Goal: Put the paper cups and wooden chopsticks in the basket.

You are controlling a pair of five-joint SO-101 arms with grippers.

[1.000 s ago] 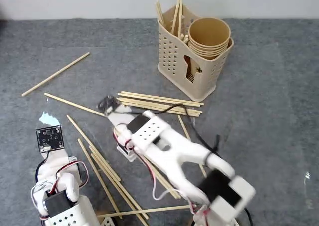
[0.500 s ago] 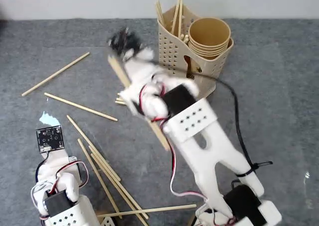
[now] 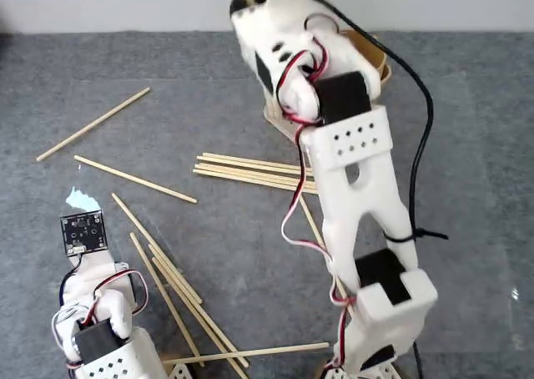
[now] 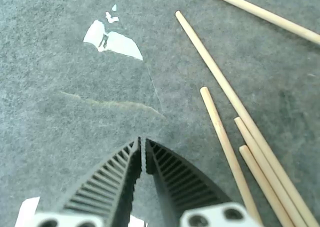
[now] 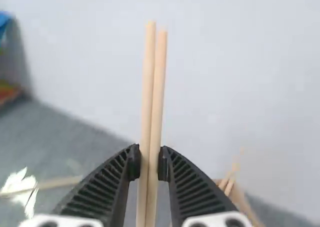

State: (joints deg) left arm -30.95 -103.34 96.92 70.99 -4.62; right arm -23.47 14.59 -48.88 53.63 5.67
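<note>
Up at the table's far edge, the right gripper (image 5: 148, 164) pinches two chopsticks (image 5: 152, 87) upright by the basket (image 3: 278, 118) with the paper cups (image 3: 373, 52). The left gripper (image 4: 141, 154) rests closed and empty over the mat (image 4: 65, 117), near loose chopsticks (image 4: 220, 97).

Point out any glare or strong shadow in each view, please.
High view: a white glare patch on the table by the left arm, shadows faint. Left wrist view: the glare patch ahead of the shut left tool. Right wrist view: no glare, chopsticks in the right tool evenly lit.
</note>
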